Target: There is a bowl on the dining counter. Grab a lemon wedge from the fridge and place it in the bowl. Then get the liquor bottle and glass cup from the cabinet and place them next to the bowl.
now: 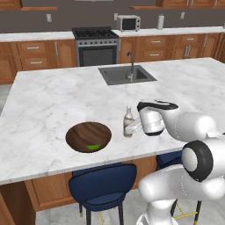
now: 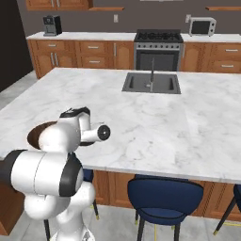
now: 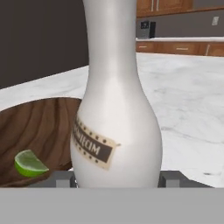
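one liquor bottle (image 1: 128, 121) is held upright above the tabletop (image 1: 52, 96) just beside the bowl (image 1: 83, 133), where the lemon wedge (image 3: 29, 163) lies. the fingers (image 3: 171, 178) are clamped on its base; they are best kept shut while the bottle is lowered to the tabletop.

Liquor bottle held upright above dining counter, beside bowl.

The liquor bottle (image 1: 128, 121) is held upright above the marble dining counter (image 1: 52, 96), just right of the dark wooden bowl (image 1: 85, 134), not touching it. A green lemon wedge (image 1: 93, 147) lies in the bowl near its front rim. The gripper (image 1: 128, 129) holds the bottle's base. A sink (image 1: 126, 74) is set farther back.
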You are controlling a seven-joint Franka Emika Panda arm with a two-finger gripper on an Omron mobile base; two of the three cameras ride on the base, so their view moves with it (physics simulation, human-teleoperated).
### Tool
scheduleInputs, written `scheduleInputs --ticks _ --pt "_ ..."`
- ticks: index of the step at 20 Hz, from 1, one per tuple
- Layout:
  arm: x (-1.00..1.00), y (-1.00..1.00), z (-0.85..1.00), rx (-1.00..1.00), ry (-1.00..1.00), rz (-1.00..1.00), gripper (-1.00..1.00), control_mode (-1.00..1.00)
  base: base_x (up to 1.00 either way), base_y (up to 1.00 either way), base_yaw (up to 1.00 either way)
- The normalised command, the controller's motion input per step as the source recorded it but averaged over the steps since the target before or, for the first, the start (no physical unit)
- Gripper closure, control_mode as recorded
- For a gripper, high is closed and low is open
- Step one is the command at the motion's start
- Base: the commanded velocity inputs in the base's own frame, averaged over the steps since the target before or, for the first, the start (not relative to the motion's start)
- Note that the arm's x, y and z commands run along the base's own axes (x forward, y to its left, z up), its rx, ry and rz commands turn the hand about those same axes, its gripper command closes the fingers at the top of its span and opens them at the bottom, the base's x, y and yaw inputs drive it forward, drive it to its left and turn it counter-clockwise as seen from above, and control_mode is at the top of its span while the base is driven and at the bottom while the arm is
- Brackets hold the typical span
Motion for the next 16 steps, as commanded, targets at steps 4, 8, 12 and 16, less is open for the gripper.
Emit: scheduleInputs --ticks 4,8,12,16 --pt "0.00 0.12 -0.35 0.00 0.03 0.01 1.00 -1.00 0.00 0.00 0.00" --pt "0.11 0.20 -0.33 0.00 0.00 0.00 1.00 -1.00 0.00 0.00 0.00" --pt "0.20 0.01 -0.15 0.00 0.00 0.00 1.00 -1.00 0.00 0.00 0.00" --pt "0.26 0.03 -0.13 0.00 0.00 0.00 1.00 -1.00 0.00 0.00 0.00"
